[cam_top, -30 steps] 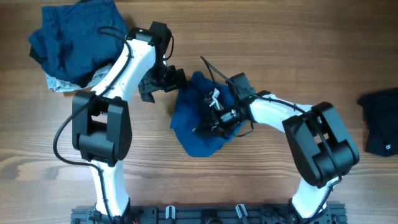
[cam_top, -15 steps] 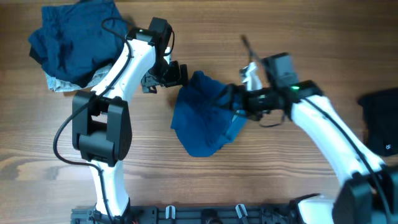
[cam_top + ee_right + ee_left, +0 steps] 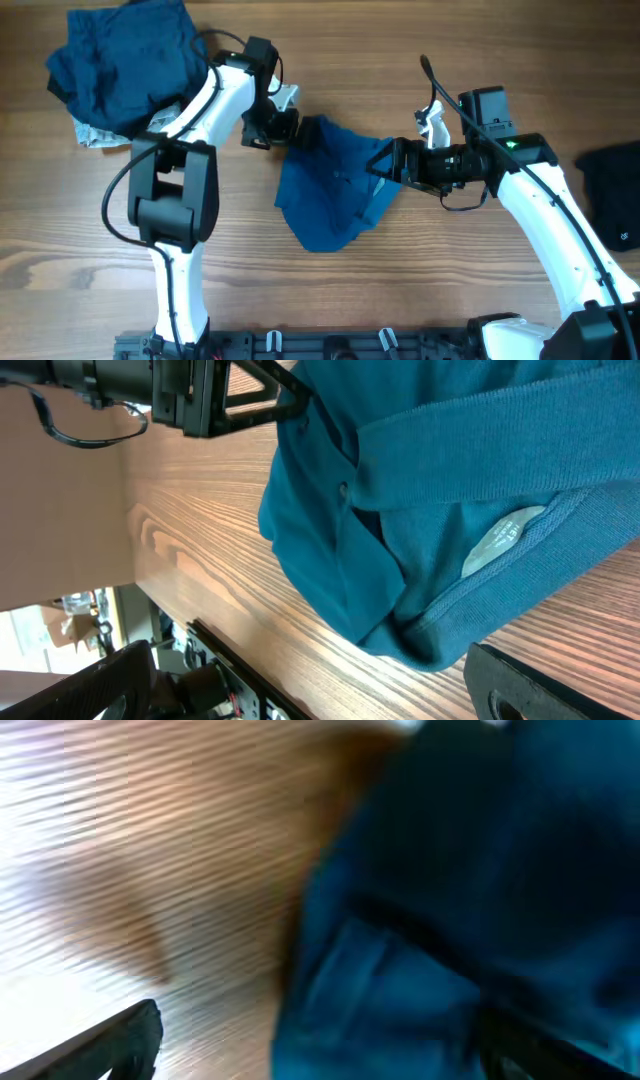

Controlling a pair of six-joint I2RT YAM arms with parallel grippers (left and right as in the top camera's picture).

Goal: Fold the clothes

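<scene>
Lying lengthwise front to back, the shirt (image 3: 330, 195) has the left gripper (image 3: 285, 128) at its far corner, the right gripper (image 3: 385, 168) at its side. Both gape, empty.

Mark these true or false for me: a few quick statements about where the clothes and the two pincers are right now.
1. The blue shirt lies on the table between the arms. True.
2. The right pincer is shut on the shirt. False: it stands open at the shirt's right edge.
3. The navy pile sits at the far-left corner. True.
4. The black garment lies on the blue shirt. False: it lies apart, at the table's right edge.
5. The left pincer is open. True.
</scene>
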